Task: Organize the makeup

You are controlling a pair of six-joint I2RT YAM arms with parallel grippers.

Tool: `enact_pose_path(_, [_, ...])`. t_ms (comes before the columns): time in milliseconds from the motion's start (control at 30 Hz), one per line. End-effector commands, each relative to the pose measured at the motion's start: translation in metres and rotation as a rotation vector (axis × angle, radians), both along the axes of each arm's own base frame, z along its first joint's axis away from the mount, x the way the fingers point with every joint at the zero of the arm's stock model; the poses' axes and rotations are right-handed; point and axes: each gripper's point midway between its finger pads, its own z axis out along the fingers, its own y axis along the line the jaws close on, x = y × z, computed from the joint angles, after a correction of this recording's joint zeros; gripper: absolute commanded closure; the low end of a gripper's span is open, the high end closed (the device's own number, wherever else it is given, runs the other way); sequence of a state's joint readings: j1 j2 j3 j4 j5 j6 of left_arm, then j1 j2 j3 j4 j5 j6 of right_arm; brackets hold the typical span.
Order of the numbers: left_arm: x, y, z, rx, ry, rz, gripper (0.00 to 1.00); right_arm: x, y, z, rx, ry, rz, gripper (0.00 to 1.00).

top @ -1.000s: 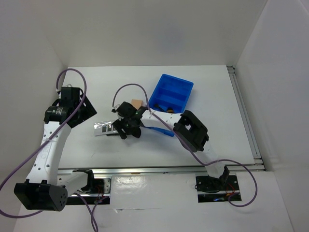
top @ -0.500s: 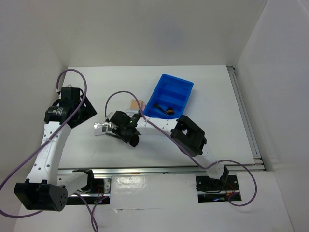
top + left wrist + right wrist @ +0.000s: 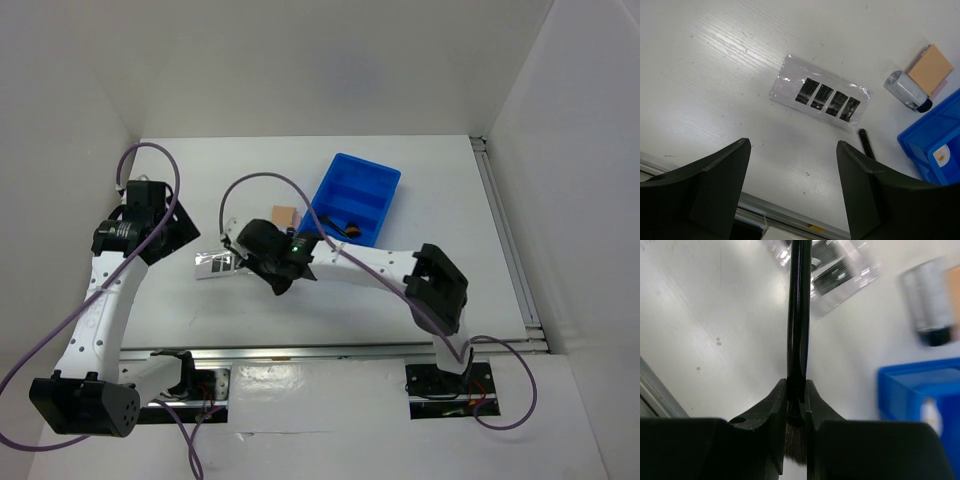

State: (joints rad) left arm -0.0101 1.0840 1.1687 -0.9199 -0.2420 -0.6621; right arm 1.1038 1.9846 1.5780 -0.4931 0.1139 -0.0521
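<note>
So that the black brush [image 3: 799,315] can probably reach the blue bin [image 3: 897,405], the right end effector [image 3: 795,390] squeezes it; the left end effector [image 3: 792,145] is spread apart.

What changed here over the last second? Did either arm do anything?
The right arm swung its elbow out to the right while its wrist shuffled beside the palette strip. The right pincer is shut on a thin black brush; when it gripped it, the earlier pictures don't show. The left pincer, the strip and the blue bin stayed put.
</note>
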Motion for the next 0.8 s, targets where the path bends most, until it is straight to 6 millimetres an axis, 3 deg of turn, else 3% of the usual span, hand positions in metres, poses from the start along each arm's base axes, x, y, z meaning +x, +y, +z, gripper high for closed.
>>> enact_pose_path(0, [0.002,0.005,0.011,0.020,-0.021,0.028,0.17,0.027,-0.011,0.090,0.105,-0.237,-0.076,0.99])
enact_pose_path(133, [0.002,0.008,0.011,0.028,-0.023,0.047,0.17,0.073,-0.055,0.122,0.068,-0.389,-0.252,1.00])
enact_pose_path(200, [0.002,0.009,0.011,0.029,-0.026,0.061,0.17,0.106,-0.090,0.133,0.075,-0.415,-0.386,1.00])
enact_pose_path(233, [0.000,0.009,0.007,0.029,-0.015,0.061,0.17,0.124,-0.113,0.133,0.063,-0.430,-0.451,1.00])
enact_pose_path(433, [0.005,0.009,0.004,0.030,-0.008,0.061,0.17,0.170,-0.188,0.124,-0.092,-0.627,-0.587,1.00])
enact_pose_path(567, [0.006,0.009,0.002,0.030,0.003,0.060,0.17,0.189,-0.215,0.107,-0.165,-0.667,-0.642,1.00])
enact_pose_path(767, [0.006,0.011,-0.001,0.038,0.012,0.066,0.17,0.198,-0.211,0.097,-0.122,-0.663,-0.599,1.00])
